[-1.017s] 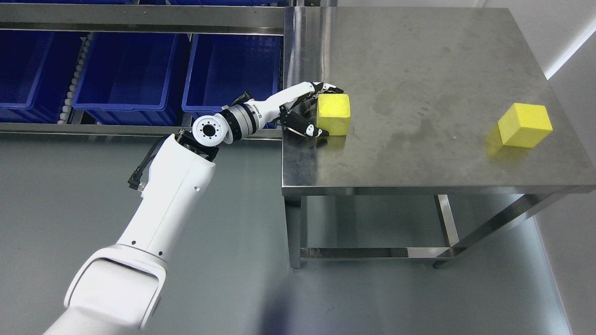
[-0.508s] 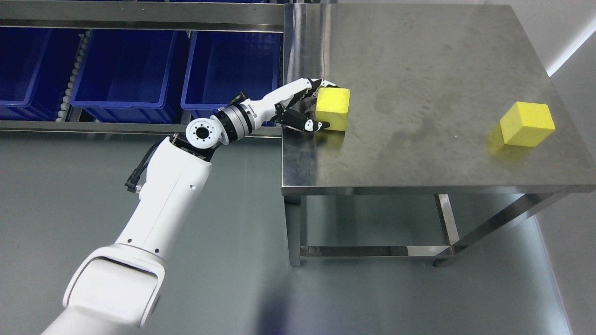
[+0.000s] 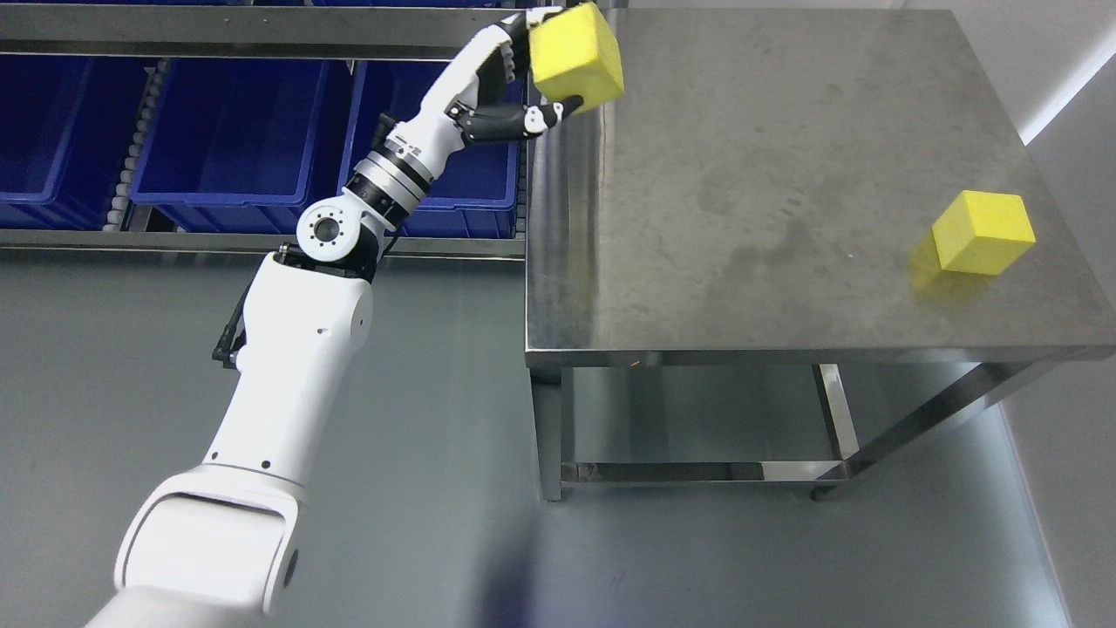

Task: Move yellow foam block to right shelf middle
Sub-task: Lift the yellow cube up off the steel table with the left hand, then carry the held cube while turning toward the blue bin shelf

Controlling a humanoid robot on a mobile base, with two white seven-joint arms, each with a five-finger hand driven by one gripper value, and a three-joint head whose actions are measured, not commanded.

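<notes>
My left hand (image 3: 534, 71) is shut on a yellow foam block (image 3: 578, 57), holding it in the air above the far left edge of the steel table (image 3: 741, 174). The thumb (image 3: 545, 115) presses the block's lower left side and the other fingers wrap over its top left. The white left arm (image 3: 296, 349) rises from the lower left. A second yellow foam block (image 3: 983, 233) rests on the table near its right edge. The right arm does not show.
A steel shelf rack (image 3: 261, 35) stands left of the table, with several blue bins (image 3: 235, 131) on its roller level. The grey floor (image 3: 436, 436) lies below, and a white wall (image 3: 1072, 105) runs close along the table's right side.
The left hand closed on the block at the table's left edge and lifted it up and slightly left, off the tabletop. The second block has stayed put.
</notes>
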